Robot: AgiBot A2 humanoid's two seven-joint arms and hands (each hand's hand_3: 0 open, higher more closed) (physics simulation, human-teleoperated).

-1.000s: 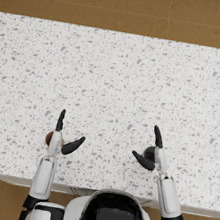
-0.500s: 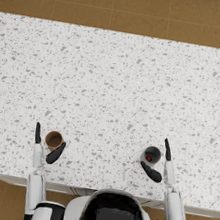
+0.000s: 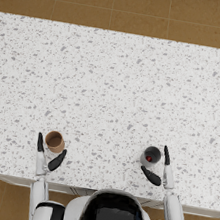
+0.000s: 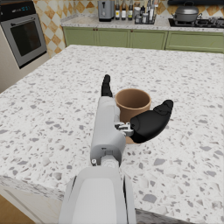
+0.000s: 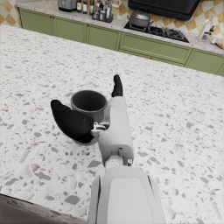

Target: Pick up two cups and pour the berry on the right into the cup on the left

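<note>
Two hands now bracket their cups near the table's (image 3: 116, 83) front edge. A second ago both arms stood with the hands over the cups; half a second ago the hands had already come to bracket the cups, and they have since stayed there. The left hand (image 3: 48, 153) cradles the brown cup (image 3: 54, 141), thumb on one side and fingers on the other, spread apart rather than clamped; the left wrist view shows the cup (image 4: 132, 105) upright on the surface between them. The right hand (image 3: 158, 168) frames the grey cup (image 3: 151, 155) the same way, and a red berry (image 3: 148, 159) shows inside it from above. Neither cup looks lifted; whether the fingers already touch the walls cannot be told for certain. Judging by this, the reach is done and the grasp is the step in hand: both hands need to close before anything rises, and pouring into the brown cup lies well ahead.
</note>
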